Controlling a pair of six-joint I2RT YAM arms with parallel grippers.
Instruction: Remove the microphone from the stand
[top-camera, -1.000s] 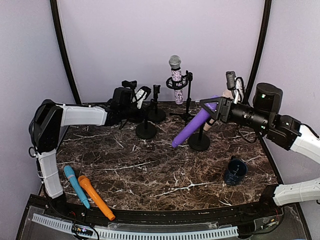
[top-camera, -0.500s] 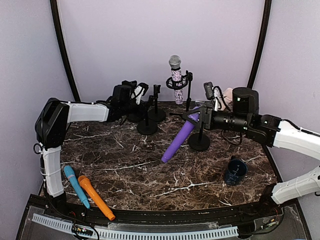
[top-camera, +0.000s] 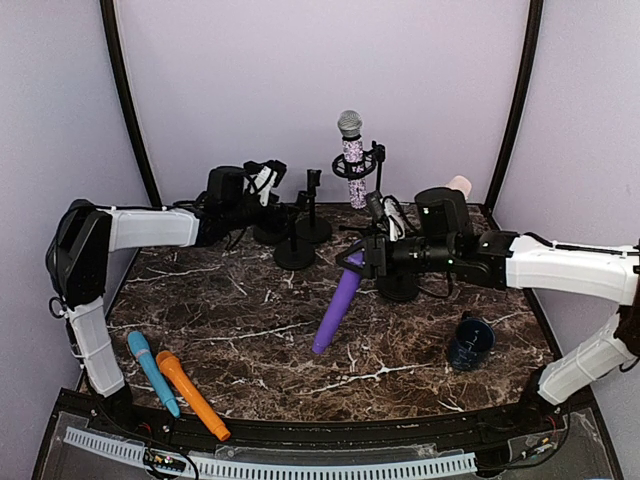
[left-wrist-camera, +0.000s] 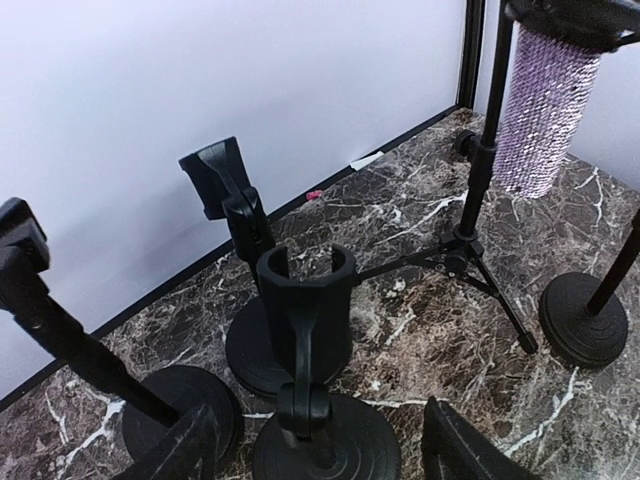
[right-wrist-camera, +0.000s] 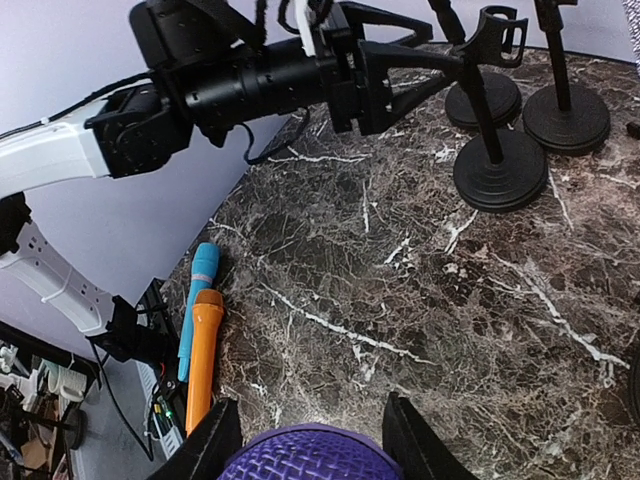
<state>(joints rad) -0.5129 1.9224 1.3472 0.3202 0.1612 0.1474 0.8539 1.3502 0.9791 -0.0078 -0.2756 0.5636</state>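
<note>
Looking down from above, five mics show: one glitter mic (top-camera: 351, 160) upright in its tripod stand (top-camera: 376, 205); one purple mic (top-camera: 335, 305) below it, out of any stand, tilted, its upper end clamped in the right gripper (top-camera: 355, 262), its tip perhaps touching the table (top-camera: 240, 320); a blue mic (top-camera: 150, 370) and an orange mic (top-camera: 192, 395) far down-left; a peach mic at the back right, partly hidden behind the right gripper. Left wrist: the left gripper (left-wrist-camera: 318, 430) gapes wide, empty, with three round-base stands (left-wrist-camera: 300, 310) left of the glitter mic. Right wrist: two fingers (right-wrist-camera: 215, 445) squeeze the purple mic's head.
</note>
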